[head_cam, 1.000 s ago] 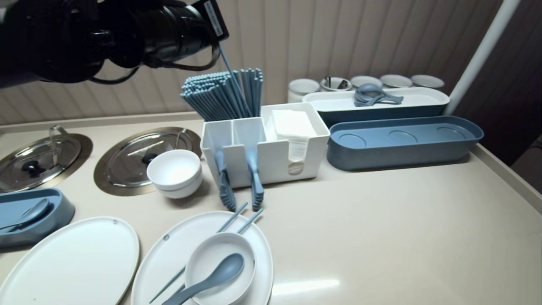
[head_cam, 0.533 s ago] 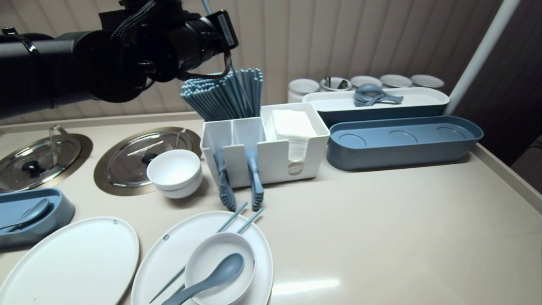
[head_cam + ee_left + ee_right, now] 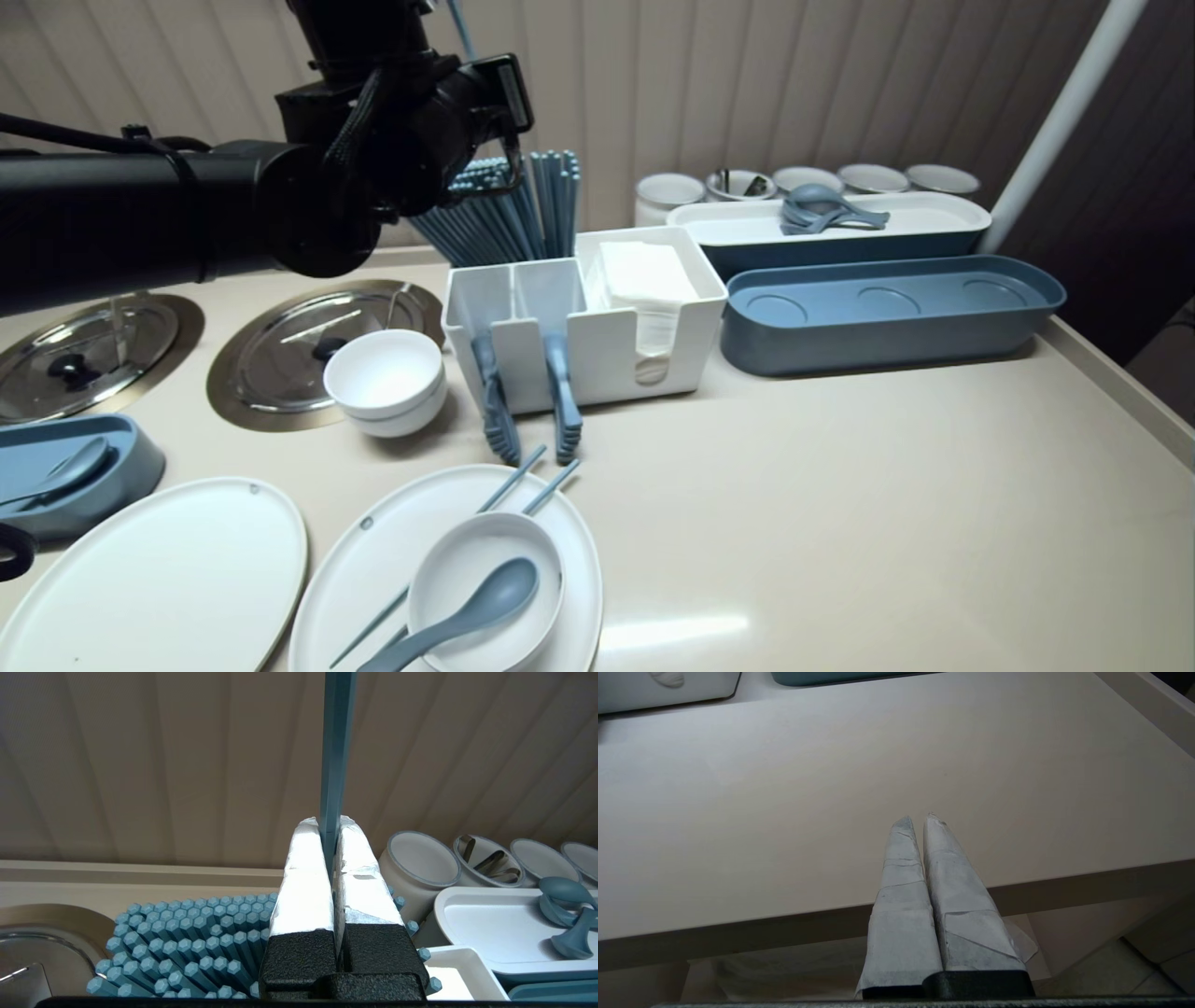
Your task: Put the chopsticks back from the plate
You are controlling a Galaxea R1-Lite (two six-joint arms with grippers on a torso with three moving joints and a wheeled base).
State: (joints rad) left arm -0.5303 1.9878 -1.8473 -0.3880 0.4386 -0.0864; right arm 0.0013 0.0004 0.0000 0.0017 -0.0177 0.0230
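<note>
The chopstick (image 3: 336, 742) is a thin, stiff blue stick, probably light and smooth, so it is likely to pivot or slide in a narrow pinch. A hold across its flat sides with a good length between the pads looks safest. The left gripper (image 3: 330, 826) has it just so: the taped fingers (image 3: 303, 882) are closed on it, and most of the stick runs out past the tips, up in the air above the bundle (image 3: 196, 942) of matching chopsticks. That bundle stands fanned in the white caddy (image 3: 597, 345), close under the gripper, where its crowded ends could snag a low pass. Napkins (image 3: 644, 271) fill the caddy's next compartment, and two tongs (image 3: 495, 411) hang on its front. Cups (image 3: 667, 191) and a tray (image 3: 934, 219) with spoons (image 3: 822, 210) stand beyond. A plate (image 3: 392, 551) near the bench's (image 3: 887, 485) front edge carries a bowl, a spoon and two chopsticks. The right gripper (image 3: 917, 819) hangs by the bench edge with its fingers together on nothing.
</note>
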